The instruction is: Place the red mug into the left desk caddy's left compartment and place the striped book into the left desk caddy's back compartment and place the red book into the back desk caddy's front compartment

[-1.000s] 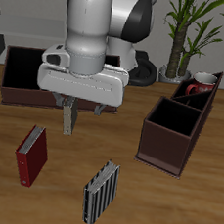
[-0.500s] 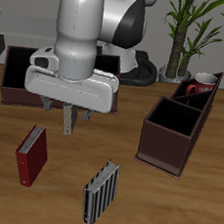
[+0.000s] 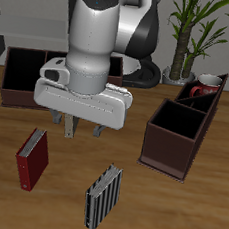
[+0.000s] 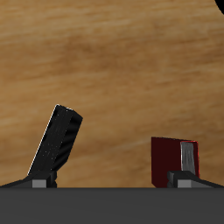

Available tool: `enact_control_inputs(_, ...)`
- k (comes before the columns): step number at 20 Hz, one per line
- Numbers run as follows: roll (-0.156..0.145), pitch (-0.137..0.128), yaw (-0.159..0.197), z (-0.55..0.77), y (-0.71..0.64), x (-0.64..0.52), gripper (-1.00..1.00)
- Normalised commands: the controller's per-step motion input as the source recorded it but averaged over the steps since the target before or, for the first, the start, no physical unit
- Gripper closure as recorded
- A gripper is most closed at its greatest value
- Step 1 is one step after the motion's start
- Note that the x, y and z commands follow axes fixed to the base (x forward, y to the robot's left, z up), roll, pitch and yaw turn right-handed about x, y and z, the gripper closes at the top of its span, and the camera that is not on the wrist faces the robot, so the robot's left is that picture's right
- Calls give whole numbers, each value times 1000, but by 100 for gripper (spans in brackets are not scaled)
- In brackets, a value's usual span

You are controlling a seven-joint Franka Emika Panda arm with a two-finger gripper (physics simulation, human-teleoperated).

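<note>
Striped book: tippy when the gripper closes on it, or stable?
Probably tippy. The striped book stands on edge on the table, thin and tall, with nothing beside it for support, so an off-centre nudge would likely topple it. It looks like a rigid slab, so it should not flop once pinched. The gripper hangs above, not touching it.

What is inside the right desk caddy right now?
The red mug already sits in one end compartment of the right desk caddy. The compartments nearer the table's front edge show only dark interior; their floors are partly hidden by the walls.
</note>
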Motion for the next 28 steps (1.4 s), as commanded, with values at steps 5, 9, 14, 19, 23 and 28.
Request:
enact_control_inputs(5,19,-9,-20,-137,236,210,-100)
enact_control_inputs(9,80,13,-81,-298,229,257,-100)
enact_control_inputs(14,17,11,-37,-397,173,195,-100)
enact_control_inputs(19,14,-11,-38,-192,-18,30,-100)
enact_control_inputs(23,40,-22,-35,-310,229,-3,-100)
enact_control_inputs(28,27,-8,-4,-346,216,-38,-100)
